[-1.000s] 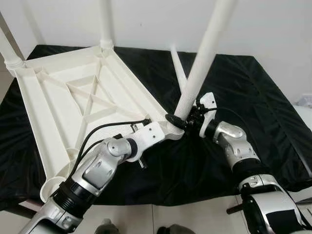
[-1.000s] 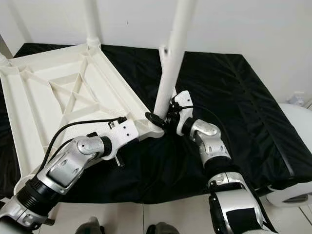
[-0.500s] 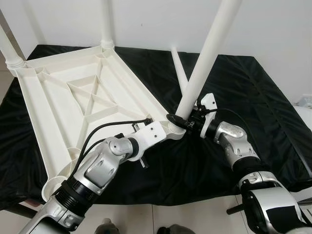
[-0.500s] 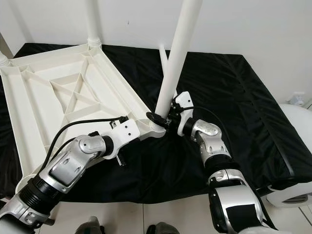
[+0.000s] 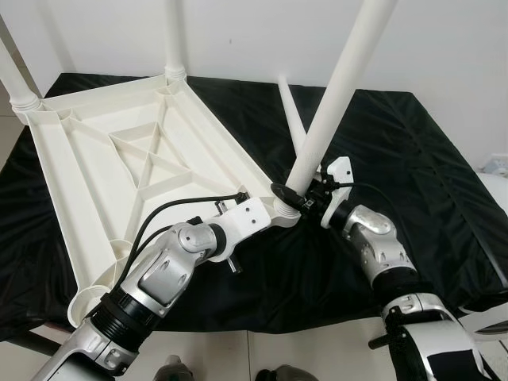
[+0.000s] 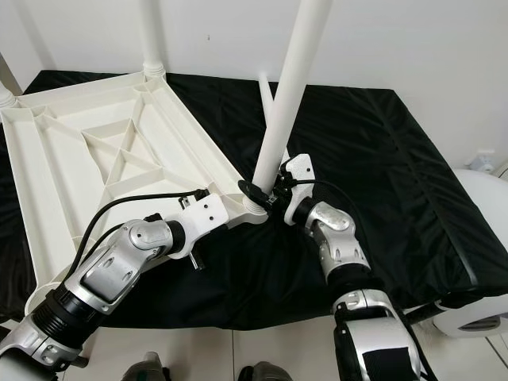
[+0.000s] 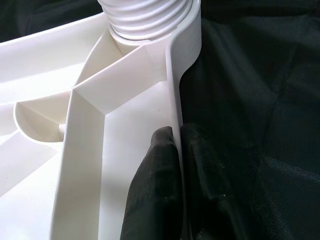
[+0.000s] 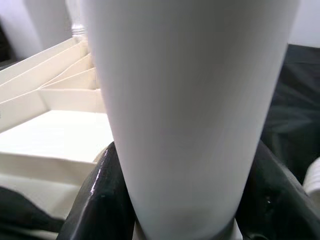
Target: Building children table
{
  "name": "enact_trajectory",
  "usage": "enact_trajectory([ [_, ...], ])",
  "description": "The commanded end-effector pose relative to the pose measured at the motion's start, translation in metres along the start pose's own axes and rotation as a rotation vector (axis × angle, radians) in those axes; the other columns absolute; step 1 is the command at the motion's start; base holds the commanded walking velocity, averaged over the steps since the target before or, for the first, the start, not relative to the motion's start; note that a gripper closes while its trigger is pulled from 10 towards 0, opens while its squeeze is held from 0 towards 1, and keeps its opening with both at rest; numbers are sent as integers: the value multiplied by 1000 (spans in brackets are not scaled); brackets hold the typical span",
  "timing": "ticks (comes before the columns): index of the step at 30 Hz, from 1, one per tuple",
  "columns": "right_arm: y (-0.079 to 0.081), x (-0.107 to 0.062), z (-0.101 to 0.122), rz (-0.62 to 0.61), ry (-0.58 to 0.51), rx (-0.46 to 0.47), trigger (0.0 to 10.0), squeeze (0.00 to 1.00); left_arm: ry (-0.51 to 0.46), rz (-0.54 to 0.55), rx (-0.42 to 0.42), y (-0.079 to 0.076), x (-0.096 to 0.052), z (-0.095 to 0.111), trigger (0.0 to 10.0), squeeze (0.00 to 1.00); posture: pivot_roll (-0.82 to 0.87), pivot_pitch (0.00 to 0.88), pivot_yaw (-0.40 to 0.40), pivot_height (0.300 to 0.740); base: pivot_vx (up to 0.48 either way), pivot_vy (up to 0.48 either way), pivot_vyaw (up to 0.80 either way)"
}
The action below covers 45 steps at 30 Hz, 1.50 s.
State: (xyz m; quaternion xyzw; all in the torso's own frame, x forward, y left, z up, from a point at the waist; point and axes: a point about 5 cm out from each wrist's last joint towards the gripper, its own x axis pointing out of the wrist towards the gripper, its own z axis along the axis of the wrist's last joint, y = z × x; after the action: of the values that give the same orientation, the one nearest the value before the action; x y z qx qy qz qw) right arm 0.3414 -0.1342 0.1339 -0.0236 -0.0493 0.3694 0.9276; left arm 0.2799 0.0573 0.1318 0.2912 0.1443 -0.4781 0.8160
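Gripping low on the white table leg [image 5: 337, 99], my right gripper [image 5: 299, 197] has both black fingers [image 8: 102, 197] closed around the tube just above its base; the right wrist view shows the leg pressed between them, one finger on each side. That leg rises at a tilt from the pincer, leaning away from me and toward the robot's right. Its foot sits at the threaded corner socket [image 7: 147, 17] of the upturned white tabletop [image 5: 103, 151], directly beneath the right gripper; I cannot tell whether it is fully seated. My left gripper [image 7: 177, 150] is just beside it, pinched shut on the tabletop's thin edge wall, one finger inside the rim and one outside, a little way back from the socket. The tabletop lies underside up, its ribs showing, on a black cloth [image 5: 413, 151], stretching away from the left gripper toward the robot's left. Two fitted legs [image 5: 171, 36] stand at its far corners, well apart from both pincers. A loose leg [image 5: 290, 115] lies on the cloth beyond the right gripper, behind the held one.
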Motion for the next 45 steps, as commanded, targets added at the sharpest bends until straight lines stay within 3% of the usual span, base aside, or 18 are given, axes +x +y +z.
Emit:
enact_trajectory([
  [1, -10, -7, 1, -120, -11, 9, 10000, 0, -22, -32, 37, -5, 2, 7, 10000, 0, 32, 11, -55, 740, 0, 0, 0],
  [7, -5, -4, 3, -153, -22, 8, 10000, 0, -23, -33, 38, -5, 2, 7, 10000, 0, 32, 9, -56, 740, 0, 0, 0],
  [12, 19, 7, 13, -236, -90, 58, 10000, 0, -29, -31, 36, -5, 3, 9, 10000, 0, 32, 0, -59, 740, 0, 0, 0],
  [18, 32, 12, 16, -272, -118, 97, 10000, 0, -30, -33, 37, -5, 2, 9, 10000, 0, 36, 0, -58, 740, 0, 0, 0],
  [25, 51, 19, 20, -393, -121, 117, 10000, 0, -28, -41, 41, -7, 2, 9, 10000, 0, 43, 0, -62, 740, 0, 0, 0],
  [32, 59, 20, 20, -533, -85, 110, 10000, 0, -28, -40, 40, -8, 2, 9, 10000, 0, 49, 0, -65, 740, 0, 0, 0],
  [37, 65, 19, 22, -557, -82, 107, 10000, 0, -28, -44, 38, -10, 2, 8, 10000, 0, 50, 0, -68, 740, 0, 0, 0],
  [45, 61, 16, 23, -596, -71, 101, 10000, 0, -28, -48, 38, -12, 2, 8, 10000, 0, 50, 0, -70, 740, 0, 0, 0],
])
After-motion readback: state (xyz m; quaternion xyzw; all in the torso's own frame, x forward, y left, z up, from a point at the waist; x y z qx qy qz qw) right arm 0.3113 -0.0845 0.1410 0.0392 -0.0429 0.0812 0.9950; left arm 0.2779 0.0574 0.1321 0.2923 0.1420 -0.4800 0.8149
